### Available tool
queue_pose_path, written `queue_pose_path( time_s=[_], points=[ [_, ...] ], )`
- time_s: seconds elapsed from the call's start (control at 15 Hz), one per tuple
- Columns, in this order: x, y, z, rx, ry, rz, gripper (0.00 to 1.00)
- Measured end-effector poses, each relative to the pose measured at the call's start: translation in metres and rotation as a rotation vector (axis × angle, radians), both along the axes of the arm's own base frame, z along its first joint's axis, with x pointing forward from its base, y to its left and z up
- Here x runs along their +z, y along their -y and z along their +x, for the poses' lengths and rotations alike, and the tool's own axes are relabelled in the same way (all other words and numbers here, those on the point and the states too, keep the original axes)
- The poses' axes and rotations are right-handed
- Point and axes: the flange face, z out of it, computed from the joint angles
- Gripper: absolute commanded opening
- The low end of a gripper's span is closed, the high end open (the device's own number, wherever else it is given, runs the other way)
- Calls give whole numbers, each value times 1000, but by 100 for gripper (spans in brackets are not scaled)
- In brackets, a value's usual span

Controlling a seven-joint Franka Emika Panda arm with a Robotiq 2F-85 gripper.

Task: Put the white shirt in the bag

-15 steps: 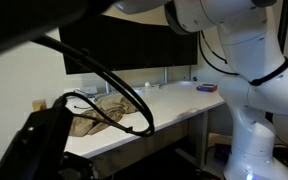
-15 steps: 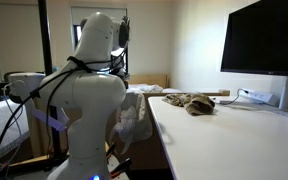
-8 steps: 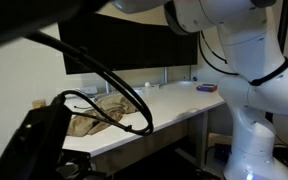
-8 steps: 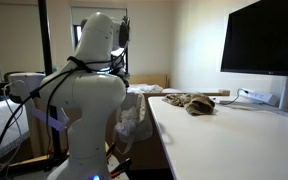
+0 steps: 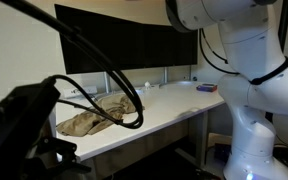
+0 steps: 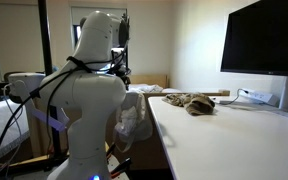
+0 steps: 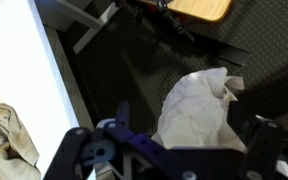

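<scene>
In the wrist view my gripper (image 7: 189, 125) is open, its two dark fingers wide apart with nothing between them. It hangs beside the table over a crumpled white bag or cloth (image 7: 199, 105) on the dark floor; I cannot tell which it is. The same white heap shows next to the table edge in an exterior view (image 6: 134, 115). A beige, crumpled shirt lies on the white table in both exterior views (image 5: 92, 118) (image 6: 191, 101), and its edge shows in the wrist view (image 7: 4, 135). My gripper (image 6: 120, 66) is mostly hidden behind the arm.
The white table (image 6: 224, 130) carries a large dark monitor (image 6: 262, 40) and cables (image 5: 124, 95). The robot's white base (image 6: 84, 120) stands close to the table's end. A wooden board and dark clamps at the robot's base show beyond the white heap.
The dark wrist and its cable loop, close to one exterior camera, have shifted left and up. The beige shirt and the white heap have not moved.
</scene>
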Motion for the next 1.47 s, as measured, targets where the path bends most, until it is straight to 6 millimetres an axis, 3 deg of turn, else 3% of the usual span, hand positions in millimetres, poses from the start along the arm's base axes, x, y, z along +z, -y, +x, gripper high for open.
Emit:
queue_pose_path(
  time_s=[0.27,0.6,0.87,1.13,1.47],
  points=[
    [54,4,22,-26,93,127,100],
    [120,37,56,-63,186,262,100],
    [154,81,75,-83,222,316,100],
    [188,131,82,-78,257,353,100],
    [224,204,92,-83,248,406,100]
  ],
)
